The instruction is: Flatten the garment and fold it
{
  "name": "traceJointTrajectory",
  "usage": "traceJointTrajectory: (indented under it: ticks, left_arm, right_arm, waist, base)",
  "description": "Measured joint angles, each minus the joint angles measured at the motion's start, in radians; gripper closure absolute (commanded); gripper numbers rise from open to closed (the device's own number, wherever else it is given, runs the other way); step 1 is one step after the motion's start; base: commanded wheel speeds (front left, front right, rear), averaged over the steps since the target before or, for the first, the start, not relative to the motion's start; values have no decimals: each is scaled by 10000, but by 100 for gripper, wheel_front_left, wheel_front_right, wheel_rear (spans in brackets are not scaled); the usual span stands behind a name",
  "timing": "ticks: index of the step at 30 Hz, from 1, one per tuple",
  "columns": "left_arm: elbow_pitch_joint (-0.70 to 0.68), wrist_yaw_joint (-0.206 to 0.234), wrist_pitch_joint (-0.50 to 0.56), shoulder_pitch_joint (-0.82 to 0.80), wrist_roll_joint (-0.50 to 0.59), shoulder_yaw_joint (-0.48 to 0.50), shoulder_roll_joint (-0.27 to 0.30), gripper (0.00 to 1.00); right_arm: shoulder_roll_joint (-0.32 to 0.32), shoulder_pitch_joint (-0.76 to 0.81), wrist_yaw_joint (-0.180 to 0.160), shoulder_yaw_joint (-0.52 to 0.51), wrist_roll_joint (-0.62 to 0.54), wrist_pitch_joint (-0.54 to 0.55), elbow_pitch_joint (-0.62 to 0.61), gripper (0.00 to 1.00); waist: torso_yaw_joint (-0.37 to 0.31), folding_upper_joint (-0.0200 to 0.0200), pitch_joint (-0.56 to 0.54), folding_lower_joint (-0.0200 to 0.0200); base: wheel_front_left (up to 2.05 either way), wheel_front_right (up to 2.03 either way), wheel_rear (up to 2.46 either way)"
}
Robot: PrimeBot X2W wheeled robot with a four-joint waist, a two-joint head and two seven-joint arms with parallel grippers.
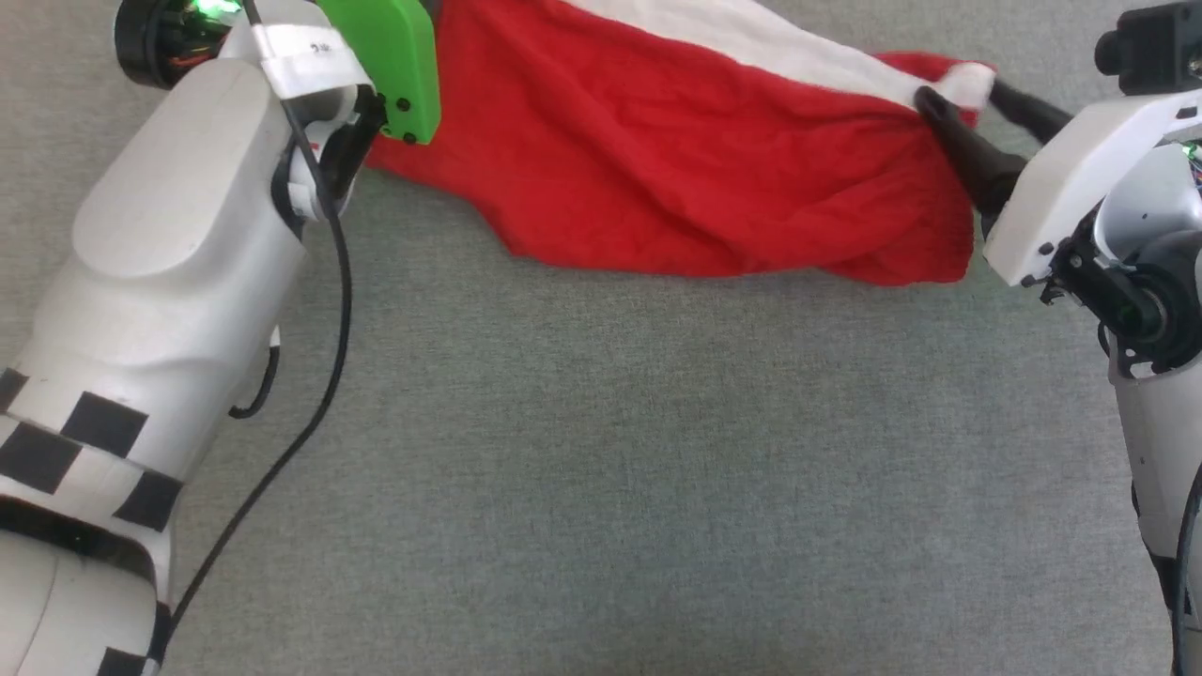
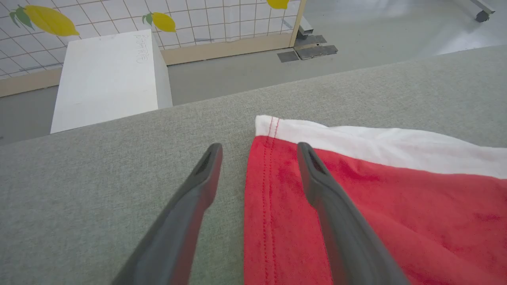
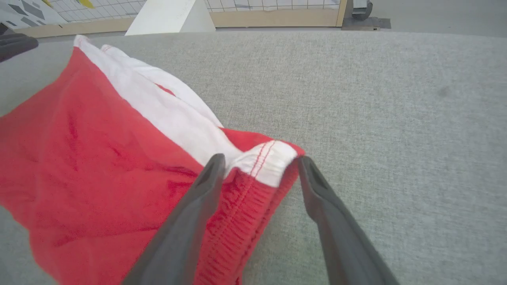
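**Hand state.** The left hand [image 2: 258,147] is well open and holds nothing. One long dark finger lies over the bare grey tabletop [image 2: 99,178], the other over red cloth, so the hand straddles the double-stitched side hem [image 2: 264,206]. The right hand [image 3: 260,158] is equally wide open. The bunched corner of the gathered elastic waistband [image 3: 237,221] sits between its fingers, and both fingertips are at the cloth, but the corner is not pinched.

**Step in hand.** Judged from this layout, the folding stage is in progress, with each hand stationed at one end of the same long edge. The shorts are already folded in half, one leg over the other.

**Next move.** Each hand needs to draw back from its corner. The left hand should then move clear of the cloth, and the right should go to the near part of the waistband end. The right corner is thick and gathered, so it may slip out of a shallow grip.

**Garment condition.** The small pair of red soft-cloth shorts [image 1: 676,160] lies at the far side of the tabletop, stretching from one hand to the other. A broad white stripe [image 2: 376,146] runs along its far edge. The near edge sags in an uneven curve, and the surface shows shallow wrinkles. At the right end the layers are doubled and puckered. No print is visible on the upper face.
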Motion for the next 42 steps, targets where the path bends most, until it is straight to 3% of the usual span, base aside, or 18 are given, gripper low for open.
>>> traceJointTrajectory:
  ticks: [4,13,17,23,28,32,38,42]
  left_arm:
    - [184,-174,-640,-4,10,42,-113,0]
    - [-182,-332,-2824,771,81,311,-140,0]
    - [-809,84,-3685,1956,81,497,130,0]
    - [-2362,1012,-4443,4212,36,765,842,0]
    - [-4226,1967,-4750,6383,77,953,1452,0]
    - [-5716,2646,-4882,7927,593,817,2019,0]
    - [-6897,3185,-4888,9373,995,395,2391,0]
    - [-7231,3273,-4886,9527,1174,261,2387,0]
  right_arm:
    - [-50,1,0,-10,-52,-228,25,0]
    - [-1453,619,0,736,-970,-2266,-385,0]
    - [-1693,1414,0,736,-1018,-3350,-508,0]
    - [-1346,2797,0,115,-1298,-4213,-520,0]
    - [-654,3839,0,-464,-1455,-4115,-554,0]
    - [-240,4224,0,-855,-1544,-3417,-483,0]
    - [502,4187,0,-2080,-1530,-1848,244,0]
    - [991,3726,0,-2991,-1444,-688,821,0]
  waist:
    - [72,0,-362,0]
    - [381,0,-1710,-2]
    - [588,0,-2363,-2]
    - [912,0,-3248,-2]
    - [1214,0,-3777,-2]
    - [1511,0,-3948,-2]
    - [1950,0,-3892,-2]
    - [2255,0,-3735,-2]
  base:
    - [0,0,0]
    - [0,0,0]
    - [0,0,0]
    - [0,0,0]
    - [0,0,0]
    - [0,0,0]
    - [0,0,0]
    - [0,0,0]
